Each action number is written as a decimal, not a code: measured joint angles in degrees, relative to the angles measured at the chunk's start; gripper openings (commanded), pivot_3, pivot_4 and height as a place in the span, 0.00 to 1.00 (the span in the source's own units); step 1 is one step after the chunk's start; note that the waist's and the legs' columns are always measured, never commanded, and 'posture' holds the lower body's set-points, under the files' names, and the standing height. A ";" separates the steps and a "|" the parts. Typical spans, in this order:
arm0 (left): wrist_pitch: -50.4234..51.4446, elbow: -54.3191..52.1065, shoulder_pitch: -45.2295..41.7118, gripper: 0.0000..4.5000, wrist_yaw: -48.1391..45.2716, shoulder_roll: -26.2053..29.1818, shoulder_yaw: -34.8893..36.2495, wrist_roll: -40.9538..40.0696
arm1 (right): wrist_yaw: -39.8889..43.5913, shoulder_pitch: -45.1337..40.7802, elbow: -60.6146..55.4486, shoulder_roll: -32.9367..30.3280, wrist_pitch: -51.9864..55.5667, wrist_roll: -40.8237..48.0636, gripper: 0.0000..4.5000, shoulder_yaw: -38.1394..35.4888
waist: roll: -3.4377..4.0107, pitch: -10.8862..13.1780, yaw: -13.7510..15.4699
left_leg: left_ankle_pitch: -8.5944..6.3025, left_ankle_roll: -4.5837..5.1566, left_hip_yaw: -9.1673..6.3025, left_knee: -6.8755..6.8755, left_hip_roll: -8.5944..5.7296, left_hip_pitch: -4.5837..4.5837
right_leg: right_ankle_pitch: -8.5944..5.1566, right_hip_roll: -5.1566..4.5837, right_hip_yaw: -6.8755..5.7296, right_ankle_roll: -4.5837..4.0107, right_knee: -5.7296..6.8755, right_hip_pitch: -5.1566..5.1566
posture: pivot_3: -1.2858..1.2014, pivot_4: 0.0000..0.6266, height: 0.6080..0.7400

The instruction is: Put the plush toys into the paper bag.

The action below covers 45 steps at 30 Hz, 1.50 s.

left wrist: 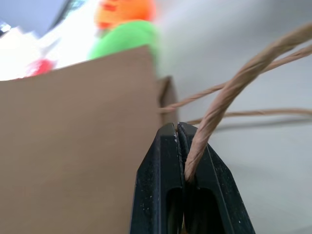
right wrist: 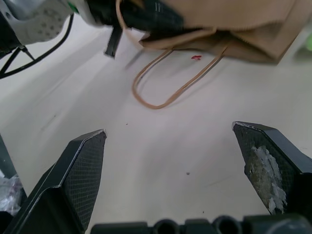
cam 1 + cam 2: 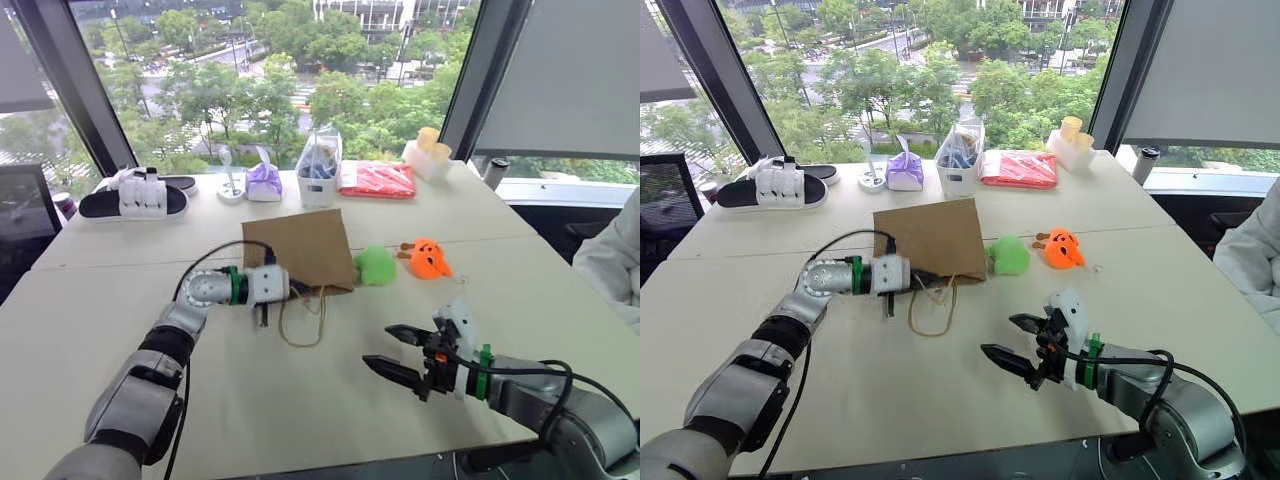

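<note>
Left eye view takes in the paper bag (image 3: pixel 298 248) lying flat in the middle of the pale table (image 3: pixel 300 400), its mouth and loop handles turned toward the robot. Just beside the bag, on its right, sits the green plush toy (image 3: pixel 375 265), touching the bag's corner; a little farther right of the bag lies the orange plush toy (image 3: pixel 428 258), apart from the green one. The left gripper (image 3: pixel 290 288) is at the bag's near edge, where the handles (image 3: pixel 303 322) spill out. The right gripper (image 3: pixel 400 352) hangs over bare table, nearer the robot than the bag and to its right, fingers spread wide with nothing between them. Behind the bag, along the window, stand a purple bundle (image 3: pixel 264 182), a clear bag of blue items (image 3: pixel 318 170) and a red packet (image 3: pixel 377 179).

Left wrist view, close up: the black fingers (image 1: pixel 161 180) are pressed together, pinching a twisted paper handle that runs out from between them, with the brown bag wall alongside.

Right wrist view shows its two fingers (image 2: pixel 80 165) far apart, the bag's mouth and loop ahead.
</note>
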 measured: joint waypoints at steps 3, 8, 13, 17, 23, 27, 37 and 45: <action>25.88 -15.69 3.36 0.01 1.28 1.81 4.66 -9.60 | -1.13 -0.53 0.07 1.71 -1.02 -0.36 1.00 0.18 | 0.00 0.00 -0.67 | -0.01 0.01 -0.03 0.02 0.00 0.05 | -0.01 0.00 0.04 0.00 0.48 -0.09 | 0.52 0.24 1.00; 60.43 -37.01 7.01 0.00 8.75 3.77 6.37 -17.72 | -3.92 -3.83 1.82 6.47 -4.96 -3.43 0.80 1.10 | 0.00 0.00 -1.00 | 0.01 -0.03 -0.10 0.06 0.00 0.05 | -0.01 0.05 0.07 0.00 0.51 -0.10 | 0.52 0.24 1.00; 80.29 -47.25 4.89 0.00 17.86 0.42 9.81 -24.65 | -3.47 -5.59 2.44 7.56 -7.56 -5.75 0.26 3.53 | 0.00 0.00 -0.76 | 0.03 -0.08 -0.14 0.21 -0.01 0.08 | -0.02 0.06 0.07 -0.01 0.50 -0.05 | 0.52 0.24 1.00; 89.08 -48.28 1.71 0.00 23.47 -3.31 12.07 -28.37 | -3.40 -9.17 4.66 9.73 -9.62 -8.22 0.01 6.51 | 0.00 0.00 -1.09 | 0.23 -0.44 -0.13 0.20 0.01 0.12 | -0.02 0.11 0.09 -0.01 0.52 -0.06 | 0.52 0.24 1.00; 98.25 -49.14 -0.45 0.00 26.79 -4.51 15.70 -33.59 | -4.09 -18.40 18.69 16.38 -16.40 -17.64 0.01 14.13 | 0.00 0.00 -1.37 | 0.35 -0.64 -0.12 0.05 0.00 0.16 | -0.01 0.19 0.31 -0.02 0.58 -0.23 | 0.52 0.24 1.00; 101.07 -49.47 -0.44 0.00 27.75 -4.80 17.61 -36.25 | -5.51 -24.69 30.72 20.41 -21.48 -23.99 0.01 16.91 | -0.02 -0.01 -0.98 | 0.37 -0.69 -0.15 0.03 -0.04 0.12 | 0.00 0.15 0.34 -0.04 0.57 -0.28 | 0.52 0.24 1.00; 108.32 -50.36 -2.44 0.00 35.03 -10.71 25.48 -42.35 | -5.11 -37.70 56.25 27.73 -33.93 -32.81 0.01 17.56 | -0.03 -0.02 -1.76 | 0.40 -0.75 -0.13 -0.16 -0.02 0.15 | 0.01 0.16 0.36 -0.06 0.57 -0.38 | 0.52 0.24 1.00; 109.76 -48.97 -4.48 0.00 42.56 -14.68 34.66 -45.14 | -4.23 -37.91 62.99 29.31 -38.70 -38.56 0.01 20.20 | -0.03 -0.02 -1.56 | 0.41 -0.77 -0.13 -0.11 -0.06 0.11 | 0.02 0.14 0.37 -0.07 0.57 -0.39 | 0.52 0.24 1.00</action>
